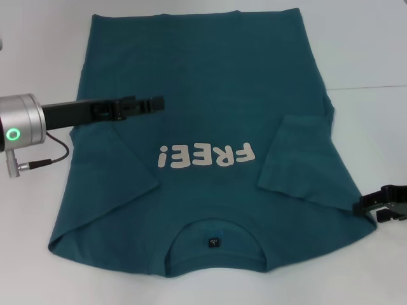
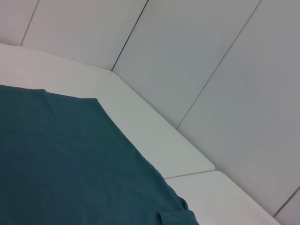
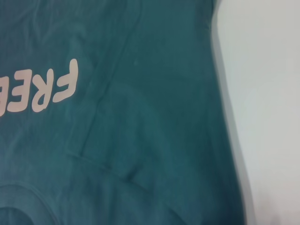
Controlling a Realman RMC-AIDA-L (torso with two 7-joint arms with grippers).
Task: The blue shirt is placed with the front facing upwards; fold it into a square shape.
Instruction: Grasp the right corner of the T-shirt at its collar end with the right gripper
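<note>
The left claw [image 1: 156,101] reaches in from the left side and hangs over the blue shirt [image 1: 210,82], above its left half and a bit past the white letters. Its two thin black fingers are wide open, and there is no cloth between them.

The shirt lies flat on the white surface [image 1: 369,51], front side up. The neck hole is near the robot and the bottom hem is far away. Both short sleeves are already folded in on top of the body: the left sleeve [image 1: 117,171] lies slanted across the left side, and the right sleeve [image 1: 299,159] lies slanted across the right side. So I think the first little part of the job is done. The big part is left. The long sides are not folded in, and the shirt is not folded in half from end to end. It is not a square yet.

In the middle of the chest big white letters say "FREE!" [image 1: 206,155]. They look upside down from the robot's side. A small dark tag [image 1: 214,241] sits inside the collar, but it is too small to read.

The right claw [image 1: 381,204] waits low at the right edge, just beside the shirt's right side. I cannot tell if it is wide or shut.
</note>
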